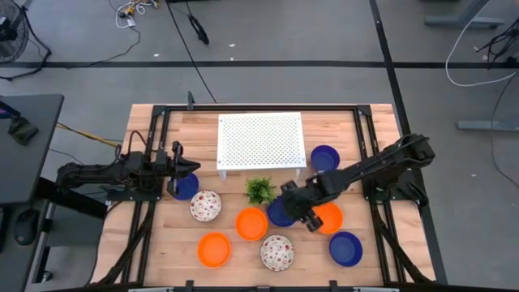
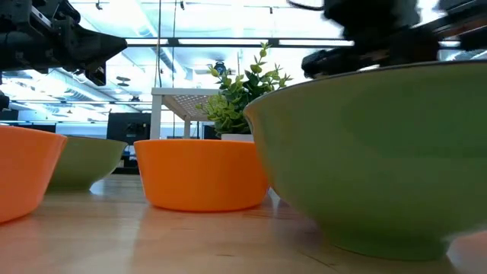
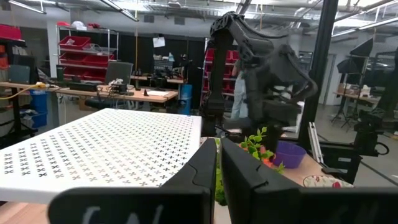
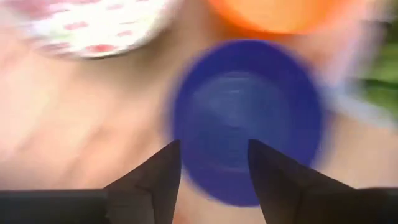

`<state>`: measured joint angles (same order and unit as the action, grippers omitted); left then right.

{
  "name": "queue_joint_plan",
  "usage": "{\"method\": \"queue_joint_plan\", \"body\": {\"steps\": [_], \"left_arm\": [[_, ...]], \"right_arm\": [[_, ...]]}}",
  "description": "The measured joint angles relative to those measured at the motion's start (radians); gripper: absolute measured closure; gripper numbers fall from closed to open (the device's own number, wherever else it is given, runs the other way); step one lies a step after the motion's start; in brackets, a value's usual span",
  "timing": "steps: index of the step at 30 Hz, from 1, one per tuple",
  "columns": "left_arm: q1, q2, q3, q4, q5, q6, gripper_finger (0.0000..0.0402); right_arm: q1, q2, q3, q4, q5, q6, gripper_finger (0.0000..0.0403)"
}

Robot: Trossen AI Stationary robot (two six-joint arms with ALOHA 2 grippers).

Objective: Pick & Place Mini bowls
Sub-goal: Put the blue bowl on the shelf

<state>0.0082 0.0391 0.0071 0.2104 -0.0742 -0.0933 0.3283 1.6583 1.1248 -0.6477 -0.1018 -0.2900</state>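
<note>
Glossy round blue bowl (image 4: 247, 118) beneath parted right pincer (image 4: 212, 163) fingers.

Landmark: the green leafy plant (image 1: 259, 190). Behind it, a white rack (image 1: 260, 140) patterned with small dark perforations. Blue bowls: one behind and right of the plant (image 1: 325, 157), one just right of it under the dark right gripper (image 1: 299, 210), one at the dark left gripper (image 1: 173, 183). Orange bowls: just in front of the plant (image 1: 251, 224) and front-left (image 1: 214, 250). White bowls with reddish speckles (image 1: 205, 206): left of the plant and in front (image 1: 277, 252). The table (image 1: 162, 243) is pale wood.
</note>
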Motion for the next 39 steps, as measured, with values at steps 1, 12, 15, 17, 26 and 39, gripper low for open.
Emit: {"method": "queue_joint_plan", "body": {"steps": [1,12,15,17,26,39], "left_arm": [[0.000,0.000,0.000,0.000,0.000,0.000,0.0374],[0.000,0.000,0.000,0.000,0.000,0.001,0.0374],[0.000,0.000,0.000,0.002,0.000,0.000,0.0374],[0.000,0.000,0.000,-0.003,0.000,0.001,0.0374],[0.000,0.014,0.000,-0.089,-0.009,0.239,0.0374],[0.000,0.013,0.000,-0.087,-0.010,0.228,0.0374]], "right_arm": [[0.015,0.001,0.000,-0.004,-0.012,-0.011,0.0221],[0.071,0.026,-0.031,0.054,0.052,-0.068,0.0252],[0.072,0.029,-0.090,0.128,0.041,-0.066,0.0265],[0.074,0.029,-0.130,0.181,0.061,-0.058,0.0274],[0.073,0.029,-0.207,0.335,0.137,-0.058,0.0328],[0.103,-0.049,-0.187,0.238,0.135,-0.013,0.0398]]}}
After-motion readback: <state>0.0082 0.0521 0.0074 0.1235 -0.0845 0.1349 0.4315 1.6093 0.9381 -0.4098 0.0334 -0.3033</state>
